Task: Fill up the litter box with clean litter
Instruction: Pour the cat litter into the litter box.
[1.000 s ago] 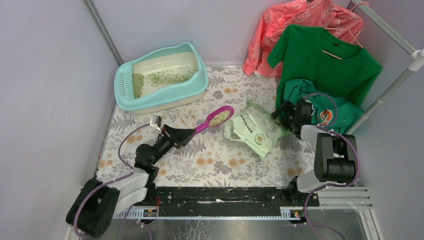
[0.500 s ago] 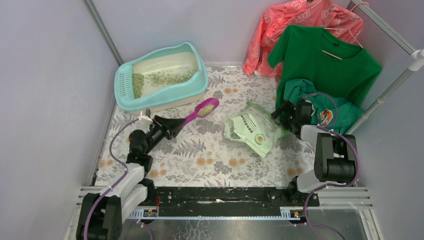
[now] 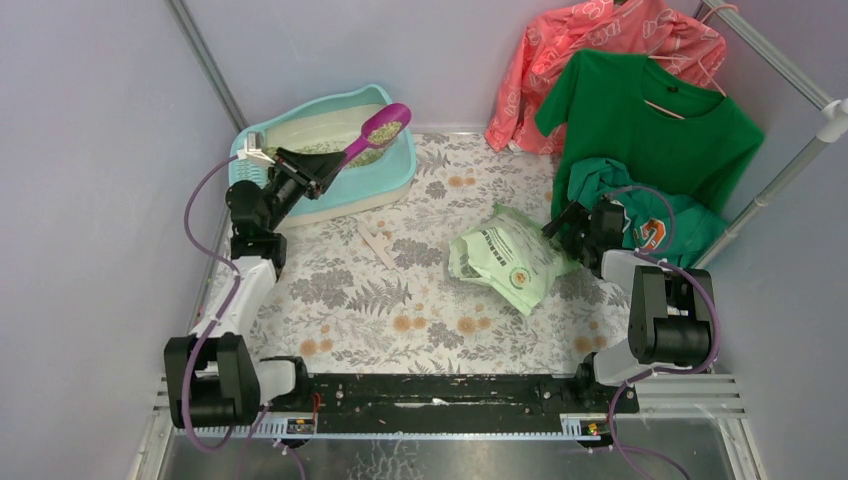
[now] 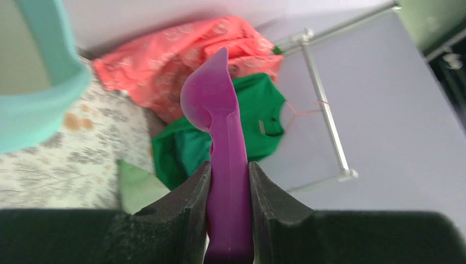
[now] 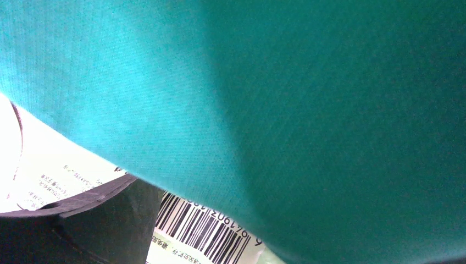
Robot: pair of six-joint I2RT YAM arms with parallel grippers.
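Left claw (image 3: 335,160) pinching purple scoop (image 4: 222,137) of clean litter (image 3: 384,128), risen from an earlier lower height, part-filled litter box (image 3: 404,152) beneath it, right claw (image 3: 572,224) spread beside bag (image 3: 510,262)

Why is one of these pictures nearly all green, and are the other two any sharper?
Right wrist view: a teal cloth hangs very near the lens and fills almost the whole frame; only the barcode below it reads crisply. Left wrist view: the purple scoop in the left hand is clear, the clothes behind it slightly soft. Top view: evenly lit and sharp, with no glare.
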